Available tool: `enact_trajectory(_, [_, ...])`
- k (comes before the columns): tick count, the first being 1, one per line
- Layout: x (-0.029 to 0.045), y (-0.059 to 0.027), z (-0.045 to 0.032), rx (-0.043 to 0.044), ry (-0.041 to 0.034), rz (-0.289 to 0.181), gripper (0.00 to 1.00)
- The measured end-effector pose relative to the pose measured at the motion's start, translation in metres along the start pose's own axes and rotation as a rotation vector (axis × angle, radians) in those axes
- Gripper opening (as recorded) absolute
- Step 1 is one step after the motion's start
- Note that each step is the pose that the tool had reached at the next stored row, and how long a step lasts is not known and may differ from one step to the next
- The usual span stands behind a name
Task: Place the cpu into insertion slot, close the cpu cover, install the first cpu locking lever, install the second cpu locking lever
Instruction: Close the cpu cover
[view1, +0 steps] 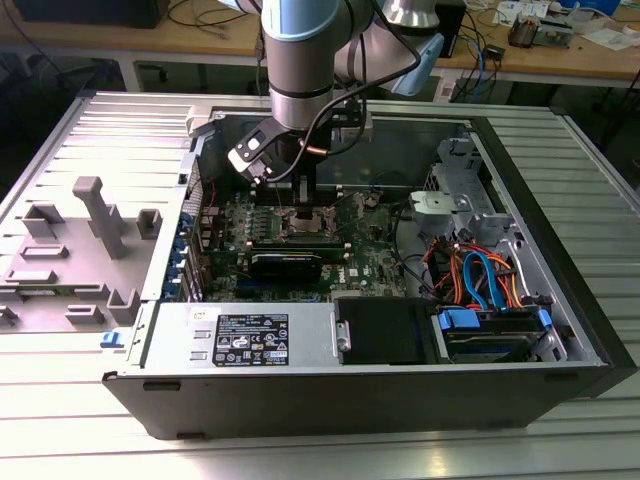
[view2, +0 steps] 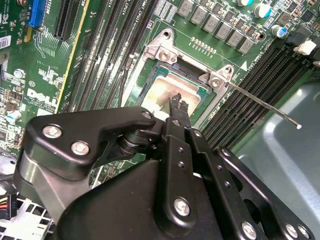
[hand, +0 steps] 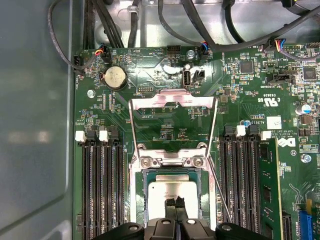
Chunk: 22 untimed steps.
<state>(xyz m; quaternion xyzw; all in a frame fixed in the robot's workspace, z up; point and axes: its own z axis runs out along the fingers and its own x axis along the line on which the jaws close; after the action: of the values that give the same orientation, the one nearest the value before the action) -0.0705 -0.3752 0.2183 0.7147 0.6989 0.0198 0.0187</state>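
Broadly, in the exterior view an open computer case (view1: 560, 330) lies on the table (view1: 60, 400). The arm hangs from the upper middle of the frame, with its hand (view1: 303, 200) over the green motherboard (view1: 370, 255).

In the second wrist view the fingertips (view2: 174, 102) are drawn narrow, almost together, and hold nothing. They sit right above or on the cpu (view2: 160, 90) (contact I cannot settle), which rests in the insertion slot (view2: 202, 107). A thin locking lever (view2: 265, 107) sticks out free beside it.

In the first wrist view the cpu cover (hand: 172, 98) stands open beyond the slot, and the cpu's grey top looks level inside the rim.

My worry is that if the tips press off-centre or drag sideways, the chip could shift or tilt in its seat. A cover shut on it then could harm the contacts. The loose lever could also snag the hand.
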Motion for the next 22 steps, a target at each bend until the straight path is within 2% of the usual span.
enact_trajectory(9, [0.0000, 0.0005, -0.0034, 0.0000, 0.0000, 0.000, 0.11])
enact_trajectory(17, [0.0002, 0.0098, -0.0028, 0.0001, -0.0001, 0.000, 0.11])
enact_trajectory(22, [0.0003, 0.0107, -0.0050, 0.0005, 0.0000, 0.000, 0.11])
